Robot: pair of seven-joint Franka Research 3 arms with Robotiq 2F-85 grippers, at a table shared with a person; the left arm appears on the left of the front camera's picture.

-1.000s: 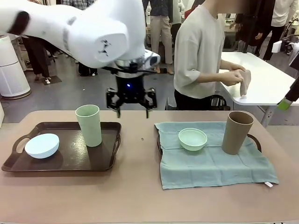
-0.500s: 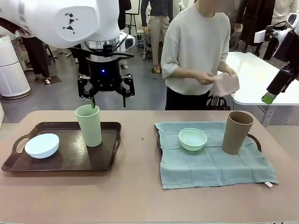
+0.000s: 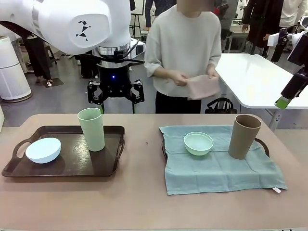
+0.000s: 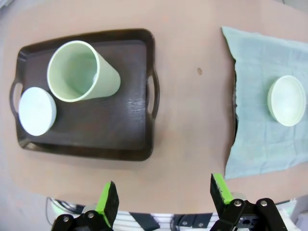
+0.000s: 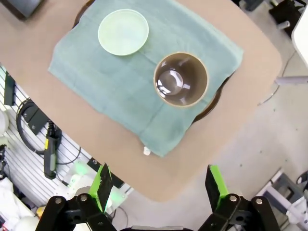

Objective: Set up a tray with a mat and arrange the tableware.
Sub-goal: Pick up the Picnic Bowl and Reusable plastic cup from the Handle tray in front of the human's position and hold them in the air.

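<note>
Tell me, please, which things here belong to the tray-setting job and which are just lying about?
Belong: dark tray, pale blue bowl, pale green cup, teal mat, mint green bowl, tan brown cup; probably the pink cloth too.
Lying about: white side table, black bag on the floor.

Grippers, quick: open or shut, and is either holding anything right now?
Left gripper: open, holding nothing.
Right gripper: open, holding nothing.

my end effector (image 4: 162, 190): jaws wide apart, nothing between them, above the counter (image 4: 192, 125) | tray (image 4: 137, 142): pale green cup (image 4: 79, 72) upright, pale blue bowl (image 4: 36, 110) just beside it | mat (image 4: 262, 57): mint green bowl (image 4: 287, 101) on it, well apart from tray
</note>
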